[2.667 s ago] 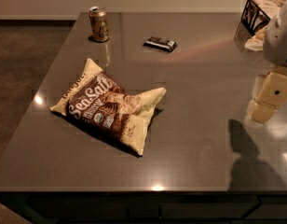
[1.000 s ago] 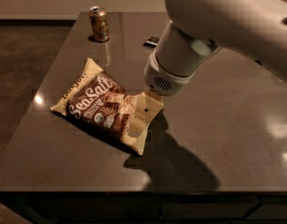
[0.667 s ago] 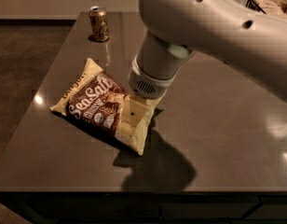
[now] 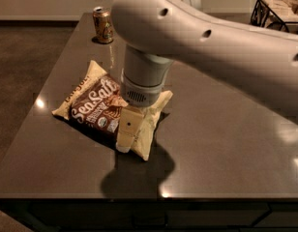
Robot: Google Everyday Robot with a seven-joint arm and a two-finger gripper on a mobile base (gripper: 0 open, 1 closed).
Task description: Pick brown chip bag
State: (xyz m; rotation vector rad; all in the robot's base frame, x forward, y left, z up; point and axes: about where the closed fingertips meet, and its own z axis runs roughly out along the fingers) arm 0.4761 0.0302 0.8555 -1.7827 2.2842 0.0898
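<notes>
The brown chip bag point(image 4: 93, 108) lies flat on the dark table point(image 4: 226, 129), left of centre, with its white "Sea Salt" script facing up and cream-tan edges around it. My gripper point(image 4: 126, 135) hangs from the big white arm and points down onto the bag's right half, near its front right corner. It seems to touch the bag or sit just above it. The arm hides part of the bag's right side.
A gold drink can point(image 4: 102, 25) stands at the table's far left corner. A black wire basket point(image 4: 277, 11) with light contents sits at the far right. The table's left and front edges are close to the bag. The arm covers the table's middle back.
The arm has swung in from the right side of the table to over the bag and come lower onto its right half. The bag has not visibly moved.
</notes>
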